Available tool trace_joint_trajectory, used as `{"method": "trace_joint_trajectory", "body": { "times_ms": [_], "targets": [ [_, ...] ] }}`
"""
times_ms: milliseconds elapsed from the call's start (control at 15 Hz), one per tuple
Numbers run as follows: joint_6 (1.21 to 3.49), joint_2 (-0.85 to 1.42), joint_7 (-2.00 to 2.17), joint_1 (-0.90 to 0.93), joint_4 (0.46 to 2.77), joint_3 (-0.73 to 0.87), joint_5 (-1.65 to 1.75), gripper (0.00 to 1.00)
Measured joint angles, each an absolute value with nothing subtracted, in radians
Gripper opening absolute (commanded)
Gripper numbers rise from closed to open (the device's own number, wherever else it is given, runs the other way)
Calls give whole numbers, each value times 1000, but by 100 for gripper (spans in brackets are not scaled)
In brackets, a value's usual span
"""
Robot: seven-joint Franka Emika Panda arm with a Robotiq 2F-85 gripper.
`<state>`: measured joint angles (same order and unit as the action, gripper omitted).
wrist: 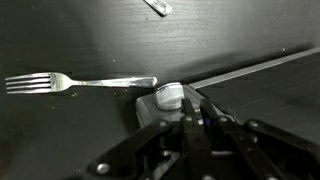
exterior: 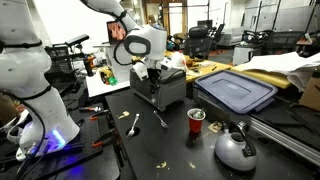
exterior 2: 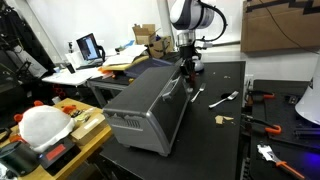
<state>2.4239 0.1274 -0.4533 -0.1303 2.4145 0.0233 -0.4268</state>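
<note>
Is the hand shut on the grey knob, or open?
Shut: in the wrist view the hand pinches the knob from both sides.

Red cup [exterior: 197, 121] beside kettle [exterior: 235, 148]; blue lid [exterior: 235, 92] behind; spoon [exterior: 134, 124] apart.

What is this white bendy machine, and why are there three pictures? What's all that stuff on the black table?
It's a robot arm, and the pincer at its end is called the gripper. Two pictures come from cameras standing around the table. The third comes from a camera on the arm's wrist, looking down past the gripper. On the black table stand a silver toaster, a red cup and a kettle, and a fork lies flat. In the wrist view the gripper looks pinched shut on a small pale knob, probably the toaster's lever.
</note>
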Motion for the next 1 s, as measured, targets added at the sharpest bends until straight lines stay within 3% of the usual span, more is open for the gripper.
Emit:
{"method": "trace_joint_trajectory", "body": {
  "times_ms": [333, 400, 467, 733, 1000],
  "targets": [
    [2387, 140, -591, -173, 2412, 24, -592, 3],
    [2377, 144, -623, -182, 2411, 24, -628, 17],
    [2366, 148, -653, -191, 2410, 25, -662, 39],
    [2350, 175, -676, -187, 2402, 21, -723, 68],
    [2435, 173, -540, -133, 2410, 22, -568, 97]
  ]
}}
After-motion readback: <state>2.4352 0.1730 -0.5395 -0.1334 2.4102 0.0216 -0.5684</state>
